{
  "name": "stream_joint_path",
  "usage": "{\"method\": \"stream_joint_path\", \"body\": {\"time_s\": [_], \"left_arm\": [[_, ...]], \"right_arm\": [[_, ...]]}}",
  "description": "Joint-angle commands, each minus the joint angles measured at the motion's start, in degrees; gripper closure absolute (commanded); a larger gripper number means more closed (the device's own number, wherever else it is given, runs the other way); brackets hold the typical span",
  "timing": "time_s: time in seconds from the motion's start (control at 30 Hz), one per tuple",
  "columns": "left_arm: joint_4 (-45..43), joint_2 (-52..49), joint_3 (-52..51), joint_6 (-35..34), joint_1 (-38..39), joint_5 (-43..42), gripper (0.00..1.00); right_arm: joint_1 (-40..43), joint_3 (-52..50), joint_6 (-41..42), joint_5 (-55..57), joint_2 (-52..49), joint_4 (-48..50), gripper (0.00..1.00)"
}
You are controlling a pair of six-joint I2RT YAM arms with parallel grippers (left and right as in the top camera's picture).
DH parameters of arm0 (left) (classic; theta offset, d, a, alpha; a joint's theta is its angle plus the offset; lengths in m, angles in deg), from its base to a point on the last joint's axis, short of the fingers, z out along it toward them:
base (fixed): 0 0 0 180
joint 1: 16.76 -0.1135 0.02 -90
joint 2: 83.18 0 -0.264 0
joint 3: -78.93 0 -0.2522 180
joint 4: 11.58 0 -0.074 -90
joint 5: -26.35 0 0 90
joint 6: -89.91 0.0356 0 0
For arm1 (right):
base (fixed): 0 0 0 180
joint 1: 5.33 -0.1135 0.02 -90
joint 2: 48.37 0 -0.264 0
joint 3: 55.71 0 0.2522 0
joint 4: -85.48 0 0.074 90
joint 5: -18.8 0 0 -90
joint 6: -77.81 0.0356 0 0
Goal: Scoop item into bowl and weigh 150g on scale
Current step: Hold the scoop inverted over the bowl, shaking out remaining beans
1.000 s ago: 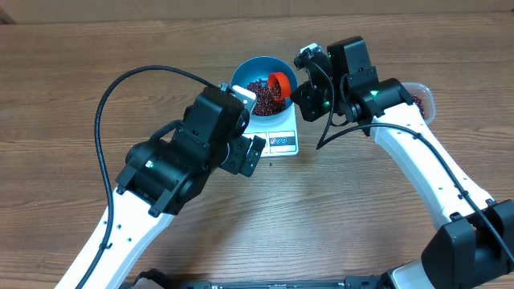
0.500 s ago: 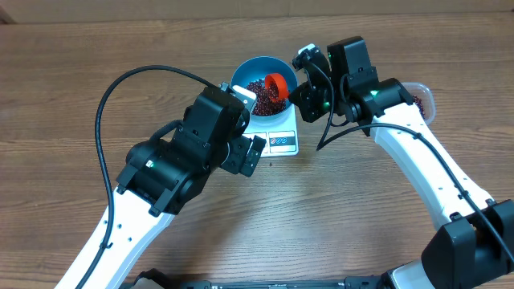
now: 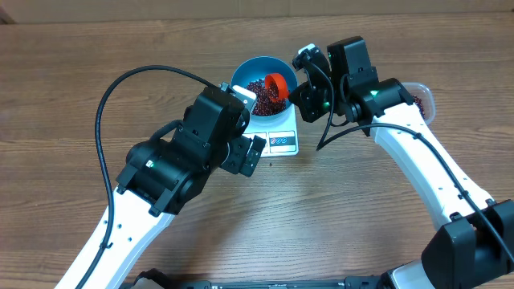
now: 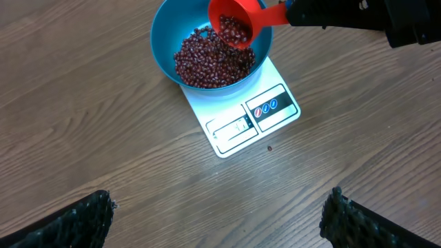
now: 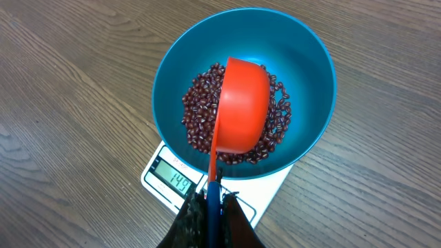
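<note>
From left wrist, beans (image 4: 234,29) show inside scoop (image 4: 264,15).

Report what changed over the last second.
The red plastic measuring scoop, clamped in the right gripper, edged slightly further in over the round blue bowl, then stopped. Nothing was taken or released. The left gripper stayed open, and the bowl, red-brown beans and white rectangular scale stayed put.

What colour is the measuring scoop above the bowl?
Red-orange; the scoop shows best in the right wrist view.
</note>
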Motion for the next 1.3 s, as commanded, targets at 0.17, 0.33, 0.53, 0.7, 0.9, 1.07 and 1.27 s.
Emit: {"method": "stream_joint_path", "body": {"time_s": [0.17,0.33,0.53,0.7,0.9,1.07,1.27], "left_arm": [[-0.17,-0.42,0.24,0.87,-0.39,-0.46,0.00],[-0.17,-0.42,0.24,0.87,-0.39,-0.46,0.00],[-0.17,-0.42,0.24,0.87,-0.39,-0.46,0.00],[-0.17,-0.42,0.24,0.87,-0.39,-0.46,0.00],[-0.17,-0.42,0.24,0.87,-0.39,-0.46,0.00],[-0.17,-0.42,0.24,0.87,-0.39,-0.46,0.00],[-0.17,-0.42,0.24,0.87,-0.39,-0.46,0.00]], "right_arm": [[-0.22,1.81,1.07,0.57,2.27,0.39,0.96],[-0.22,1.81,4.81,0.26,2.27,1.42,0.97],[-0.22,1.81,-2.60,-3.87,2.27,0.07,0.96],[-0.22,1.81,4.50,2.27,2.27,1.68,0.96],[-0.26,1.81,-4.15,-5.18,2.27,-0.50,0.96],[-0.26,1.81,1.22,0.28,2.27,0.90,0.96],[-0.26,1.81,1.27,0.31,2.27,1.16,0.96]]}}
